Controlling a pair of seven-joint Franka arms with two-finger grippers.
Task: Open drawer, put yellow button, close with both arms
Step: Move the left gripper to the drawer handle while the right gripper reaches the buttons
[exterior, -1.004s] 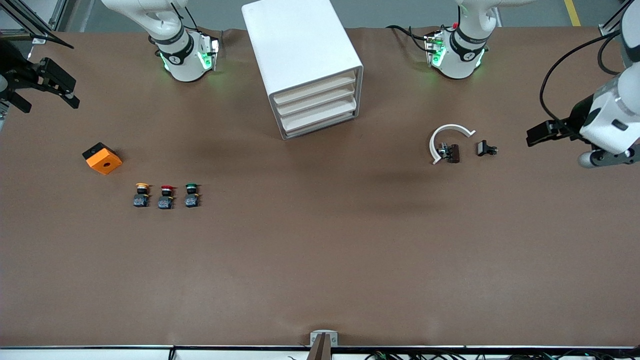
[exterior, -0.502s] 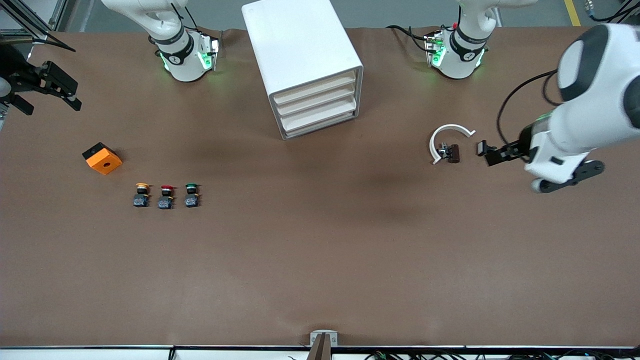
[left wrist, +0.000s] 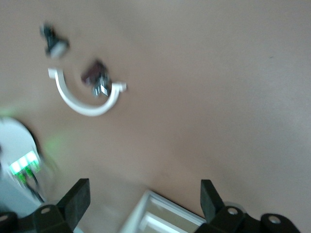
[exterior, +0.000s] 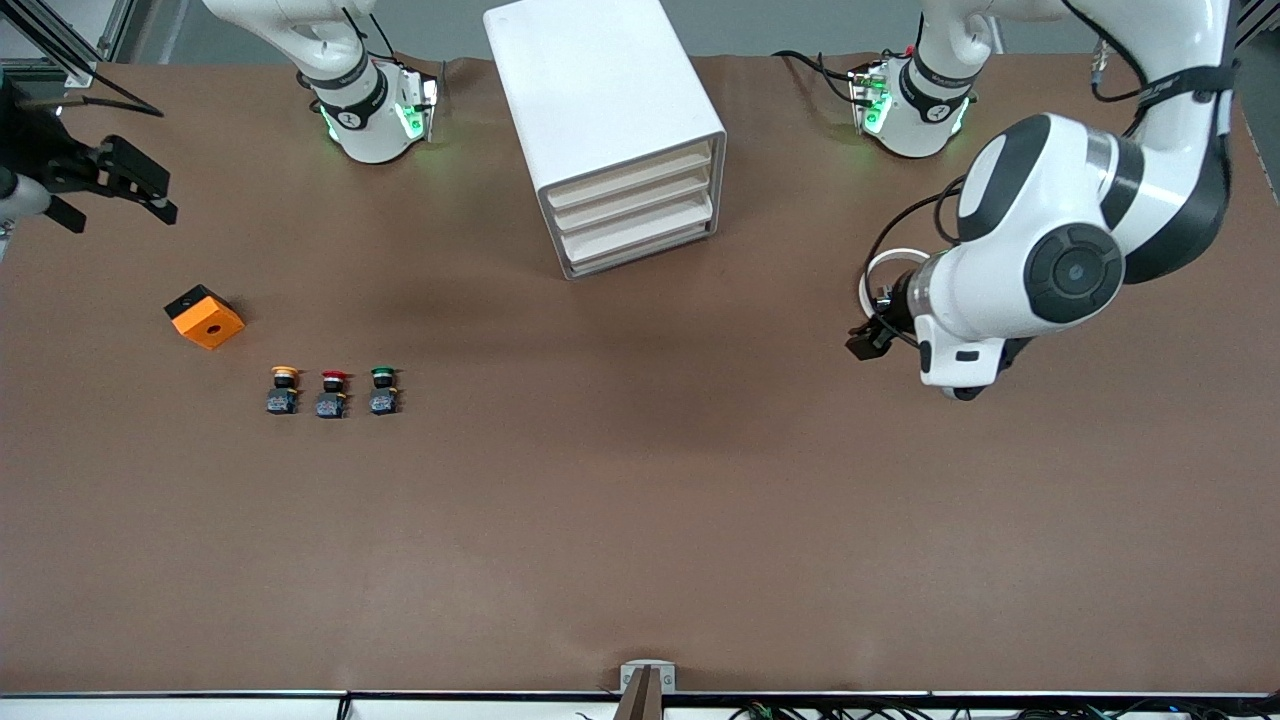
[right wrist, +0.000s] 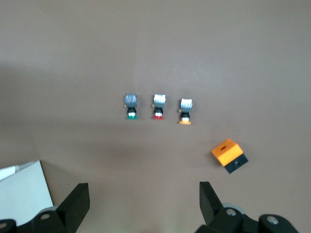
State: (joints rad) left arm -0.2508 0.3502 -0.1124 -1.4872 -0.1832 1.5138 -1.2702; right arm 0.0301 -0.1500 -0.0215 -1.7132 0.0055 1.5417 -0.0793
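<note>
Well apart from both end effectors, on the counter (exterior: 640, 520): yellow button (exterior: 284, 389), last in a row of three toward the right arm's end, red-capped button (exterior: 332, 393) just beside it, green-capped button (exterior: 382, 390) next. Right end effector (exterior: 108, 188) up in the air over the counter's edge at the right arm's end, fingers (right wrist: 77, 203) spread wide, gripping nothing. Left end effector (exterior: 868, 340) over the counter just beside a white curved piece (exterior: 880, 270), fingers (left wrist: 77, 199) likewise released and bare. One orange block (exterior: 205, 317) farther from the front camera than the button row, toward the right arm's end. One white drawer cabinet (exterior: 606, 130) with three drawers, all shut, between the two arm bases. Seen in the left wrist view: one small dark part (left wrist: 95, 77) inside the curve of the white piece, another small dark part (left wrist: 52, 40) near it. Wide bare brown surface nearer the front camera, from the buttons to the near edge, free for movement.
</note>
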